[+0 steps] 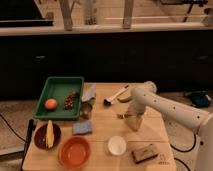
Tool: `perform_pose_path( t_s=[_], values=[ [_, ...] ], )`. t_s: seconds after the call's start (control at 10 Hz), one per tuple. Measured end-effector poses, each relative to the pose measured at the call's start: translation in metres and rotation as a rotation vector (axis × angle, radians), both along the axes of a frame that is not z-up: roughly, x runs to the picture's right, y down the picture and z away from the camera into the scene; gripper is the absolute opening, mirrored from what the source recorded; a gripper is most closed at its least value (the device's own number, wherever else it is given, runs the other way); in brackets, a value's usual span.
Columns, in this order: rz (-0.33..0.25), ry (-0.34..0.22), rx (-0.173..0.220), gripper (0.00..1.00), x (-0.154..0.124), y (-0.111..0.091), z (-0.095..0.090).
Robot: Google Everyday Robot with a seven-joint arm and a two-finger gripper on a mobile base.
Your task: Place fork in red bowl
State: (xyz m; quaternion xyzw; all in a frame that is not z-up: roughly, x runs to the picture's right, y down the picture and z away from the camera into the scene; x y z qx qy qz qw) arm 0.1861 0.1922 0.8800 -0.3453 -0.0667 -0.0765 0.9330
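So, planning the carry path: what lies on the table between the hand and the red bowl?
In the camera view, a small white round cup sits between the hand and the red bowl.

Red bowl [75, 152], green tray [60, 88], tan gripper [133, 122]
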Motion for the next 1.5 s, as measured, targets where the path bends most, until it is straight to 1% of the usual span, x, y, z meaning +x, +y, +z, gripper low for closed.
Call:
perform_pose_path(
  t_s=[0.1, 0.3, 0.5, 0.6, 0.9, 1.3, 1.4, 1.5],
  values=[
    [0.007, 0.003, -0.007, 0.47, 0.001, 0.000, 0.001],
    [0.007, 0.005, -0.006, 0.29, 0.001, -0.001, 0.001],
    [0.002, 0.008, -0.006, 0.07, 0.003, -0.004, -0.002],
    [0.002, 0.010, -0.011, 0.01, 0.004, -0.002, -0.003],
    [0.009, 0.008, -0.015, 0.00, 0.005, 0.001, 0.001],
    [0.008, 0.009, -0.014, 0.00, 0.006, -0.001, -0.002],
    [0.006, 0.009, -0.012, 0.00, 0.008, -0.001, -0.002],
    [0.004, 0.015, 0.002, 0.00, 0.014, -0.007, -0.008]
  ],
)
